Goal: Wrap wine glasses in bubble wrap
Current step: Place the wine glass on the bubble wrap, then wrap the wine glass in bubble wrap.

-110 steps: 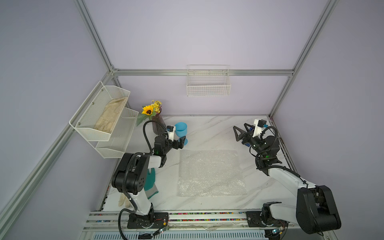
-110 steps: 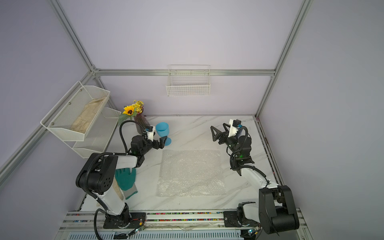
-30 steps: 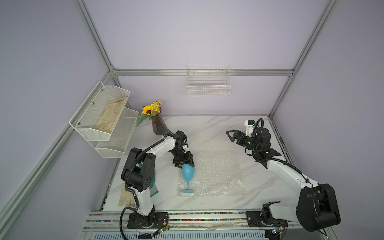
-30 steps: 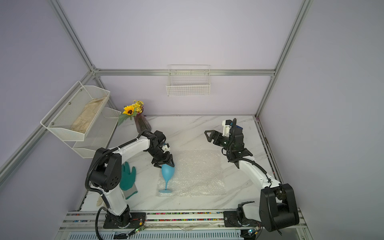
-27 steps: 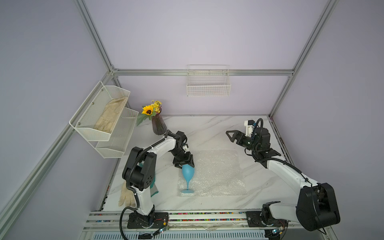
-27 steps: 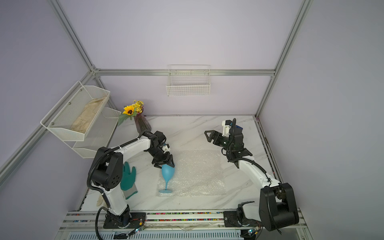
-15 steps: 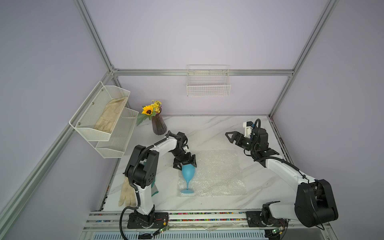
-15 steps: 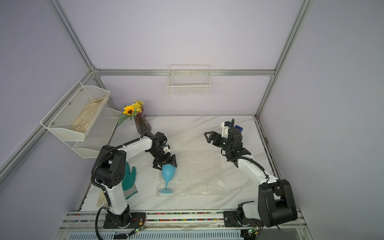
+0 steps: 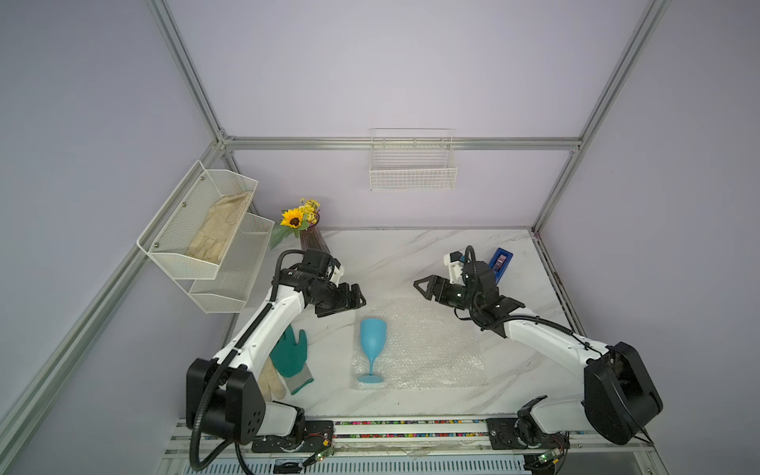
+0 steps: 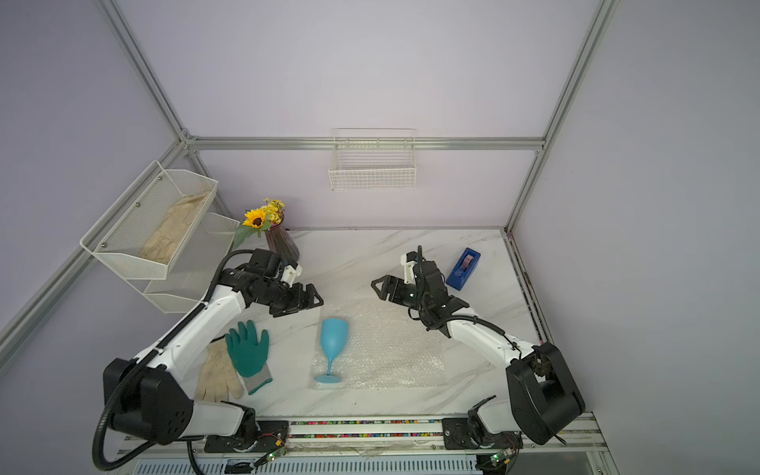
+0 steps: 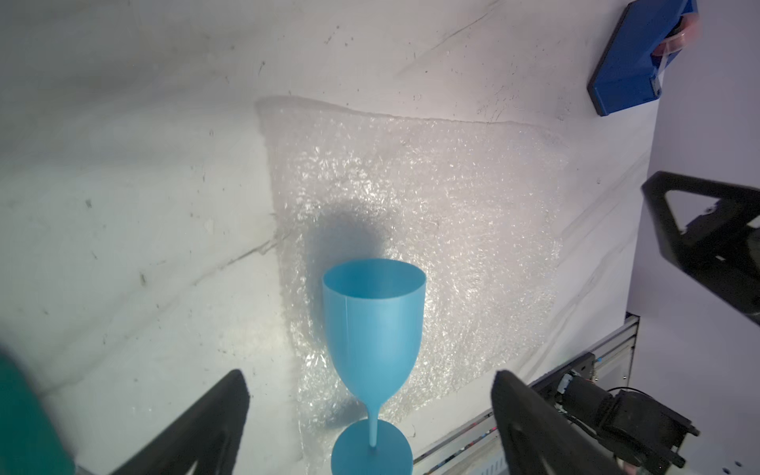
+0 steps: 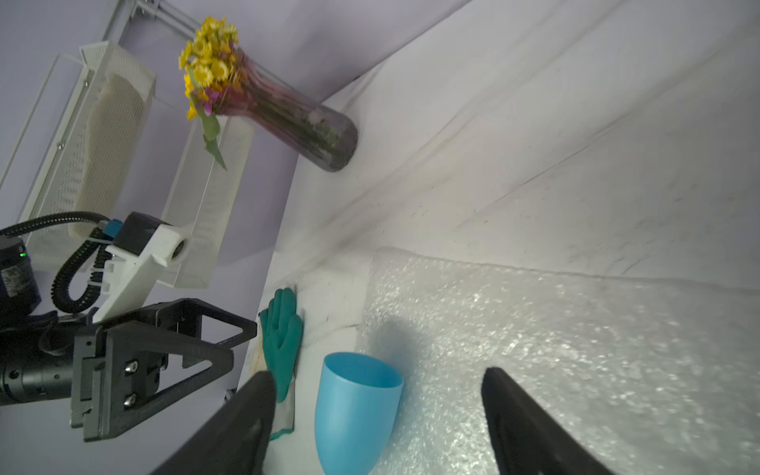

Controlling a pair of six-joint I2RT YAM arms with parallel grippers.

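Observation:
The wine glass (image 9: 372, 337) (image 10: 334, 337) is a light-blue goblet standing upright, by itself, on the near left corner of the bubble wrap (image 9: 427, 349) (image 10: 390, 349), which lies flat on the marble table. My left gripper (image 9: 357, 297) (image 10: 316, 299) hangs open a little above and behind the cup, touching nothing. In the left wrist view the goblet (image 11: 372, 329) shows between the spread fingers of the left gripper (image 11: 370, 382). My right gripper (image 9: 421, 290) (image 10: 376, 288) is open and empty over the wrap's far edge, pointing left. The right wrist view shows the cup (image 12: 353, 415) and the wrap (image 12: 555, 349) beyond the right gripper (image 12: 378, 376).
A dark vase of sunflowers (image 9: 310, 242) stands at the back left. A blue tape dispenser (image 9: 500, 261) sits at the back right. A green glove (image 9: 290, 353) and a beige glove (image 9: 269, 380) lie left of the goblet. A wire shelf (image 9: 205, 242) hangs on the left wall.
My left gripper opened, let go of the goblet's cup and drew back up and away; the goblet stays standing on the wrap. My right gripper moved left and lower over the wrap.

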